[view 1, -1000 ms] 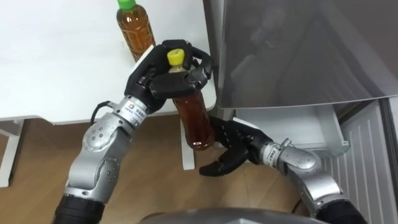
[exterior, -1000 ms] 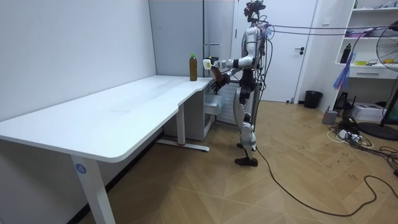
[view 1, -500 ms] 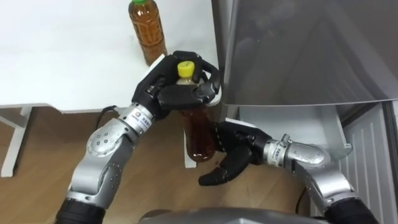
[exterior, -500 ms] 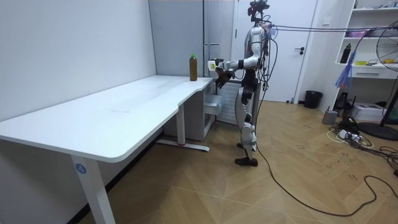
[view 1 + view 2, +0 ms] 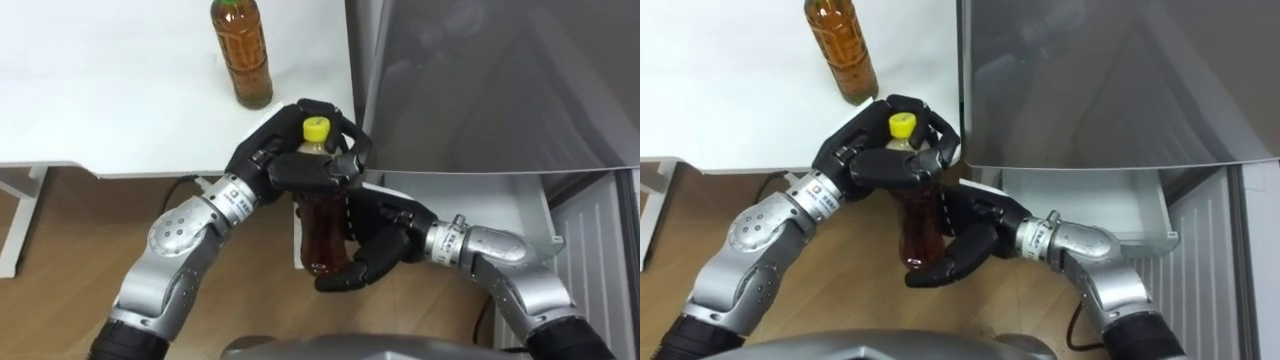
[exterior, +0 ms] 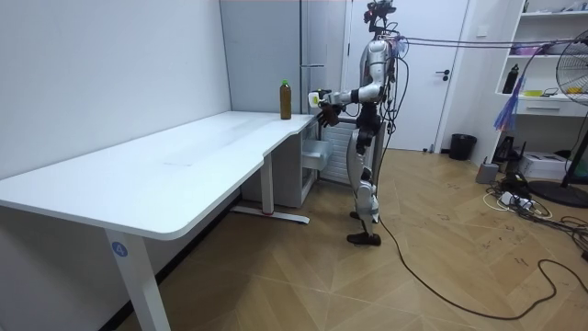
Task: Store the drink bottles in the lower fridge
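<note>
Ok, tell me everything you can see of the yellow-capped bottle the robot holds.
The yellow-capped bottle is clear plastic, filled with brown drink, cap on. It hangs roughly upright in the air off the corner of the white table, before the grey fridge. The left robot hand is curled round its neck under the cap; the right robot hand lies against its lower body and base.
</note>
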Motion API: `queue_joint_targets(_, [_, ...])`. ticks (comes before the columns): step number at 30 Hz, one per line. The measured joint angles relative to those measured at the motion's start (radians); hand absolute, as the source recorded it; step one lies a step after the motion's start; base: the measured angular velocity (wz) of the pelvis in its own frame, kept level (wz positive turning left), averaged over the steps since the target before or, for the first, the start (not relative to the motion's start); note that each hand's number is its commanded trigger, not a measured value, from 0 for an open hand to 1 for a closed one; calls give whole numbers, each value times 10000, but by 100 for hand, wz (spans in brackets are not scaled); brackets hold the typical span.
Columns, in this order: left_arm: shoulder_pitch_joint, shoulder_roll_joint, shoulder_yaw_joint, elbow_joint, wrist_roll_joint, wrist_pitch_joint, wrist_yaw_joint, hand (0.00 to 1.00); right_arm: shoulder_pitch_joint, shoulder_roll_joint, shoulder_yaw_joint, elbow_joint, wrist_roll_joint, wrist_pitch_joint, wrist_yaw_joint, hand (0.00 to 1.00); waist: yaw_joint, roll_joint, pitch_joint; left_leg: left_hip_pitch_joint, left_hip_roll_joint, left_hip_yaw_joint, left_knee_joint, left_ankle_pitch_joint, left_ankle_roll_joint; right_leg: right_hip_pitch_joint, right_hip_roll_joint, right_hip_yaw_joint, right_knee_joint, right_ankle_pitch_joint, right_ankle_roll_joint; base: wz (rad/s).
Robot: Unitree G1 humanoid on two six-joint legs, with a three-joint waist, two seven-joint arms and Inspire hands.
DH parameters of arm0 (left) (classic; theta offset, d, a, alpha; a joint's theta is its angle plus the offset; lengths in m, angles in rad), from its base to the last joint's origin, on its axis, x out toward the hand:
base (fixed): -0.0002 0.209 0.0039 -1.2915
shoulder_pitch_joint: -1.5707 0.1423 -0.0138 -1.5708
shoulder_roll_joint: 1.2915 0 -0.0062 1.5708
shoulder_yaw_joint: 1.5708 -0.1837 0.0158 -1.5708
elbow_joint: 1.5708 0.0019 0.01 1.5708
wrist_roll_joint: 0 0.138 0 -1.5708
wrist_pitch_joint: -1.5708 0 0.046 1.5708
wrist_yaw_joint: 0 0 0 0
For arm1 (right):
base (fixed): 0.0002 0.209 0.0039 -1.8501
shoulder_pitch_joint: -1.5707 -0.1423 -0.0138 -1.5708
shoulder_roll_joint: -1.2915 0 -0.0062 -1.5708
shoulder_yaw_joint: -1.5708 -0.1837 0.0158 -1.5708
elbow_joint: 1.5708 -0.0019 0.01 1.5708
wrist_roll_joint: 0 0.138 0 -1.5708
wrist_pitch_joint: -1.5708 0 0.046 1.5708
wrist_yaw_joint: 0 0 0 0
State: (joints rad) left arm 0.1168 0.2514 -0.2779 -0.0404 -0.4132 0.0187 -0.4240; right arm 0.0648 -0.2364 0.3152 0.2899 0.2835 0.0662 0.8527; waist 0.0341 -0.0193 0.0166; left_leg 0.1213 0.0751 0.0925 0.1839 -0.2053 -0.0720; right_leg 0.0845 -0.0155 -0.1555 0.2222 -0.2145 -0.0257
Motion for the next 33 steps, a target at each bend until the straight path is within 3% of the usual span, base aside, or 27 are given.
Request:
queue_joint_targets(3, [-3, 15, -26, 1, 156, -1, -29, 100, 0, -3, 63, 0, 0, 10, -1, 0, -8, -6, -1, -41, -2, 1, 17, 0, 0, -12, -1, -45, 0, 0, 0, 3])
queue_joint_targets(4, [-3, 25, -28, 1, 156, -1, -29, 100, 0, -3, 68, 0, 0, 10, -1, 13, -15, -6, -1, -60, -3, 2, 28, 0, 0, -16, -1, -83, 2, 0, 0, 6])
queue_joint_targets(5, [-3, 45, -48, 7, 157, -1, -30, 100, 0, -4, 72, 1, 0, 14, -2, 67, -12, -3, 0, -70, -2, 2, 29, 0, 0, -17, -2, -103, 3, 0, 0, 5])
queue_joint_targets(6, [-3, 64, -60, 16, 158, -1, -30, 100, 0, -4, 74, 1, -1, 22, -5, 100, -6, -1, -1, -71, -1, 2, 34, 0, 0, -12, -1, -115, 3, 0, 0, 4])
queue_joint_targets(12, [0, 118, -239, 73, 153, -2, -94, 100, 0, -52, 126, 2, -2, 227, -139, 100, 10, 11, -3, -73, -7, 4, 41, 0, 0, -9, -7, -122, 9, 0, 0, 0])
queue_joint_targets(18, [-2, 119, -624, 70, 116, 86, -352, 100, -70, -114, 339, -18, -23, 192, -289, 100, -1, 58, -34, -66, -5, 0, 50, 0, 0, -11, -17, -116, 6, 0, 1, 0])
queue_joint_targets(21, [-4, -75, -595, 71, 116, 172, -411, 100, -80, -113, 350, -23, -52, 111, -283, 100, 4, 54, -35, -61, -5, -6, 49, 0, 0, -13, -19, -119, -2, 0, 1, 0])
queue_joint_targets(30, [-22, -168, -531, 70, -78, 182, -438, 100, -76, -38, 362, -40, 135, 108, -289, 100, 5, -42, -9, -57, -1, -6, 49, 0, 0, 2, -2, -107, -12, 1, -1, 0])
queue_joint_targets(31, [-25, -171, -505, 69, -140, 180, -438, 83, -76, -39, 366, -40, 220, 108, -289, 100, 5, -51, -4, -57, -1, -6, 49, 0, 0, 2, 0, -107, -12, 2, -2, 0])
queue_joint_targets(33, [-26, -177, -416, 70, -395, 180, -438, 18, -76, -17, 356, -41, 419, 84, -290, 100, 4, -69, -1, -57, -2, -6, 50, 0, 0, 3, 1, -104, -12, 2, -2, 0])
